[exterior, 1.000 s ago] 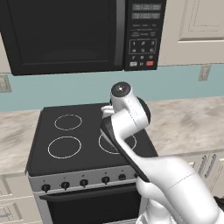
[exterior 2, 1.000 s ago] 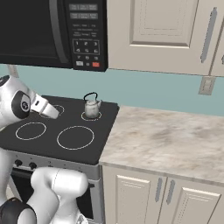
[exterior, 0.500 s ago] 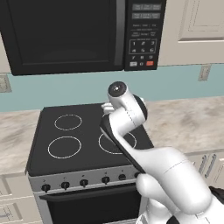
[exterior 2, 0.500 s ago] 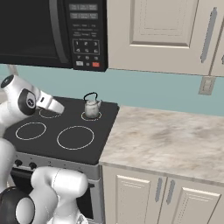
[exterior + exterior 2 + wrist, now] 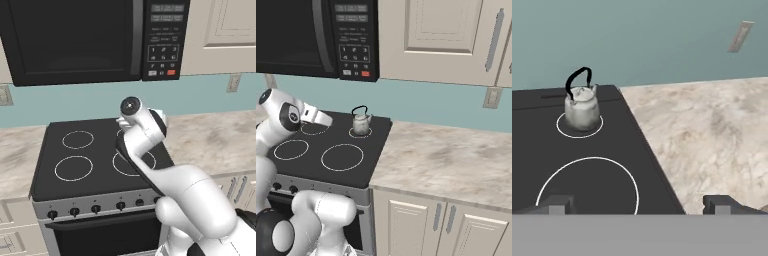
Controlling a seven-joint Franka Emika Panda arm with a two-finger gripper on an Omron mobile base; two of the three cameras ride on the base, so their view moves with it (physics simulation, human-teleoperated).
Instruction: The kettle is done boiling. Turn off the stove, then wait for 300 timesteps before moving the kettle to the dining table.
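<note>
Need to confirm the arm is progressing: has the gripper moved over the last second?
Yes. In the right base view the gripper has swung right across the stove, closer to the kettle.

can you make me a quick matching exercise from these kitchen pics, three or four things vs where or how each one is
Things:
1. kettle
2. microwave
3. gripper
4. wall outlet

Places or states:
a. on the teal wall above the counter
b. open, holding nothing
c. on the back right burner ring
d. mounted above the stove

Pairs: 1-c, 2-d, 3-b, 4-a
</note>
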